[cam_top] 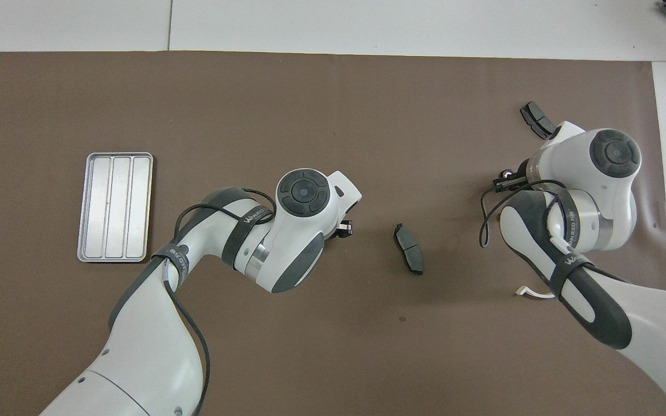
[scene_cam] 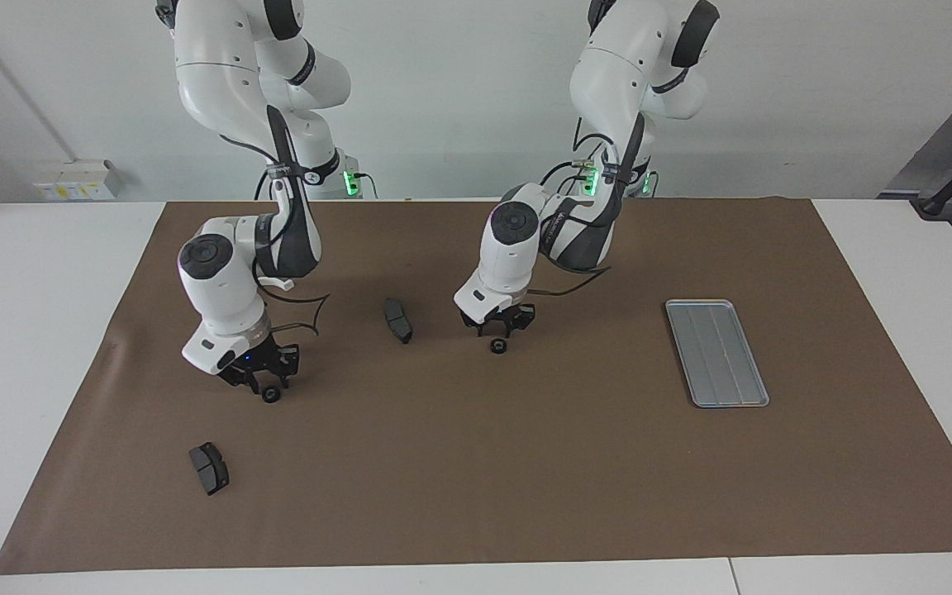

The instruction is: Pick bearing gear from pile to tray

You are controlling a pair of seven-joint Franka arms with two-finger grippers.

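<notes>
1. In the facing view you see the left gripper low over a small black gear near the tabletop's middle; you cannot tell how wide its fingers are.
2. The right gripper is low over another gear; its fingers are unclear too.
3. From overhead, the left arm hides its gear.
4. The tray lies toward the left arm's end.
5. One brake pad lies nearer the front edge.

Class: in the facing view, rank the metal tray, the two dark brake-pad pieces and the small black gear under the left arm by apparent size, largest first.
1. Tray.
2. The two brake-pad pieces: look alike, and one lies closer to the camera, so unranked.
3. Gear, smallest.
</notes>
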